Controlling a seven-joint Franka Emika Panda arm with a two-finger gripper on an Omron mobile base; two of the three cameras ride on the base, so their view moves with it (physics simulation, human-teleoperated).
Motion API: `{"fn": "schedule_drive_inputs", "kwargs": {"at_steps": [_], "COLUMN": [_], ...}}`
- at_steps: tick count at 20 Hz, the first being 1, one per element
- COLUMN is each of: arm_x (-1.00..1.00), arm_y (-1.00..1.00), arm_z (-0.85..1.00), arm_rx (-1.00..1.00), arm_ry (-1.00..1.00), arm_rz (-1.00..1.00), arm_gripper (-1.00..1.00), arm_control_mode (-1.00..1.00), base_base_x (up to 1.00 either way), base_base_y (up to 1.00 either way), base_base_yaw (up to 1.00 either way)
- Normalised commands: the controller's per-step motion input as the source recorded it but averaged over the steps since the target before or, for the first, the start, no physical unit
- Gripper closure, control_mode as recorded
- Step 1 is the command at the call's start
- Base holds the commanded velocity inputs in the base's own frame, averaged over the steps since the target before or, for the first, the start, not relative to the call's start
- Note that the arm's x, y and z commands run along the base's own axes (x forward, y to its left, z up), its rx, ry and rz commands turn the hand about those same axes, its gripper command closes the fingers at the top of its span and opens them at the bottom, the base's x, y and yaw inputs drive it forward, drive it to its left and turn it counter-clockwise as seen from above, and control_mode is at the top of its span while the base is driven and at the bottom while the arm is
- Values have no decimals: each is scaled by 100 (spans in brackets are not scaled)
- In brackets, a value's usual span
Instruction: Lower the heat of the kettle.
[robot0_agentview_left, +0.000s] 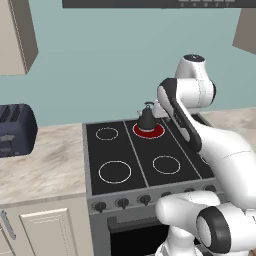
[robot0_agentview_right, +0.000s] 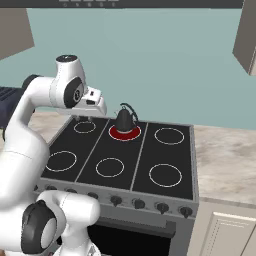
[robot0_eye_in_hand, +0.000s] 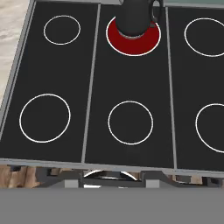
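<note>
The small dark kettle (robot0_agentview_left: 147, 119) (robot0_agentview_right: 123, 119) stands on the back middle burner (robot0_agentview_left: 149, 131) (robot0_agentview_right: 124, 132) (robot0_eye_in_hand: 133, 38), which glows red. Its base shows at the top of the hand view (robot0_eye_in_hand: 136, 17). My gripper (robot0_agentview_right: 82, 118) (robot0_eye_in_hand: 107, 178) hovers over the stove's middle part, in front of the kettle and apart from it, pointing down at the cooktop. Its fingers stand wide apart with nothing between them. A row of dark knobs (robot0_agentview_left: 122, 202) (robot0_agentview_right: 139, 203) runs along the stove's front panel.
Five other burners (robot0_eye_in_hand: 131, 122) are unlit white rings on the black cooktop (robot0_agentview_left: 125, 150). A dark blue toaster (robot0_agentview_left: 15, 130) sits on the counter to the left. Marbled counter (robot0_agentview_right: 225, 155) flanks the stove; cabinets hang above both sides.
</note>
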Motion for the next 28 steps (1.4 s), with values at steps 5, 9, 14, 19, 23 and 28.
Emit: {"fn": "schedule_drive_inputs", "kwargs": {"at_steps": [5,9,14,19,23,28], "arm_x": [-39,-47,-37,-52,-7,-8], "arm_y": [-2,-72,-98,-37,-26,-28], "arm_z": [-7,-31,-31,-52,-63,-64], "arm_rx": [0,28,37,10,4,13], "arm_ry": [-10,-22,-10,-5,13,12], "arm_rz": [0,1,0,-4,-1,-15], "arm_gripper": [-100,-100,-100,-100,-100,-100], "arm_control_mode": [-100,-100,-100,-100,-100,-100], "base_base_x": [0,0,0,0,0,0], "base_base_y": [0,0,0,0,0,0], "base_base_yaw": [0,0,0,0,0,0]}}
